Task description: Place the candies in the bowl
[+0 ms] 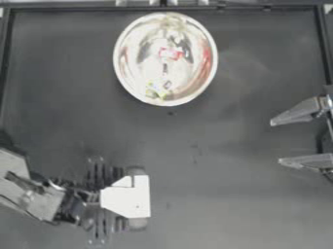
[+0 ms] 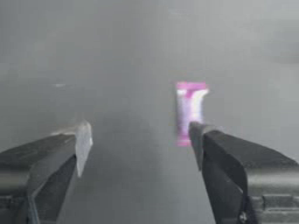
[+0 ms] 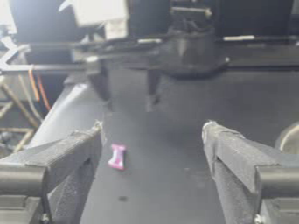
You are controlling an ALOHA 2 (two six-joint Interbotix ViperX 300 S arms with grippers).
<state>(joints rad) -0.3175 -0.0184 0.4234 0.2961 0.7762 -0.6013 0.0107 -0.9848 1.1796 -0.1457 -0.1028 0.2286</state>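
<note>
Your left gripper point(image 2: 137, 144) hangs with fingers wide apart and empty, the pink candy point(image 2: 189, 111) lying flat on the surface just past one fingertip, so centre it between both fingers, lower, then close; your right gripper point(image 1: 296, 138) waits open, empty.

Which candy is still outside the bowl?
The purple-pink packet, lying on the table beside the open left gripper. The other candies visible, red and yellow-green, sit inside the bowl.
</note>
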